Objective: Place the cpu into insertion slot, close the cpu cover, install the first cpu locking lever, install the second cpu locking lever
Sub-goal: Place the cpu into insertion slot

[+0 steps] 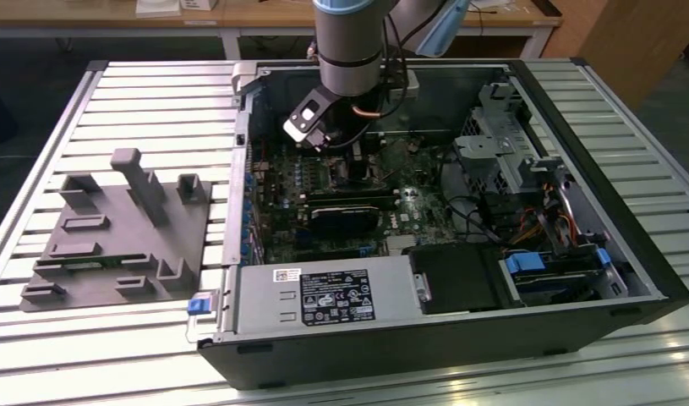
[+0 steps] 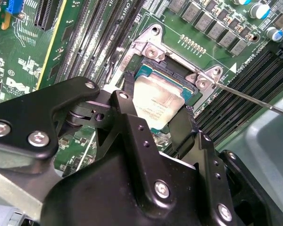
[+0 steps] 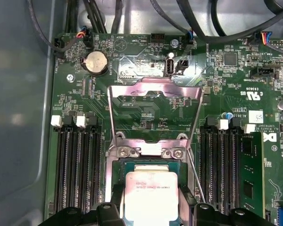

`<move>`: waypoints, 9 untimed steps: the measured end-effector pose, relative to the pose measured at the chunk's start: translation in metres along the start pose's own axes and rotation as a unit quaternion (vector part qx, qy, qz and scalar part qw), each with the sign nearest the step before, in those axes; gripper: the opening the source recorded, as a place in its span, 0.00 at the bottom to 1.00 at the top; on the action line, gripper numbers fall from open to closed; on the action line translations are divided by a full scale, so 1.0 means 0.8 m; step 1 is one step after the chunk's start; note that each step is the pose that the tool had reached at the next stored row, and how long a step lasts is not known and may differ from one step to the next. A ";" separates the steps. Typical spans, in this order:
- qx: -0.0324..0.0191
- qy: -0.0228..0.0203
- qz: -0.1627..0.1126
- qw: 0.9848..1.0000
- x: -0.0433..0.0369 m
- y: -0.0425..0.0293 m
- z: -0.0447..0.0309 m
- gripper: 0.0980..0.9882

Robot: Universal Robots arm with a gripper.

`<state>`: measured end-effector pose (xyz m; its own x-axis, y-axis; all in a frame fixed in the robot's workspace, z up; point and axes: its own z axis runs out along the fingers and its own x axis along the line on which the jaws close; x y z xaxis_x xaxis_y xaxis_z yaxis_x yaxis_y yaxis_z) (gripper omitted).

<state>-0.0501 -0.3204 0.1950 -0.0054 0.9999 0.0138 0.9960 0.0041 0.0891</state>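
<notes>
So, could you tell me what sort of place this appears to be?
Probably a robotics lab bench for computer assembly: an open computer case lies on a slatted metal table, a robot arm reaches in with its end effector gripping the cpu, and wooden desks stand behind.

Slatted metal table (image 1: 96, 355) under everything. Open black computer case (image 1: 434, 347) lying on its slats, directly below the claw (image 1: 335, 145). Grey moulded fixture block (image 1: 118, 241) also on the slats, off the claw toward the exterior view's left, just beside the case.
</notes>
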 end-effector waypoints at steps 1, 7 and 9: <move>0.000 0.000 0.000 1.000 0.000 0.0000 0.0000 0.50; 0.000 0.000 -0.001 1.000 0.000 -0.0015 0.0007 0.50; 0.000 0.000 -0.001 1.000 0.000 -0.0015 0.0008 0.50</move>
<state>-0.0512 -0.3204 0.1942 -0.0066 0.9999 0.0137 0.9960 0.0053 0.0890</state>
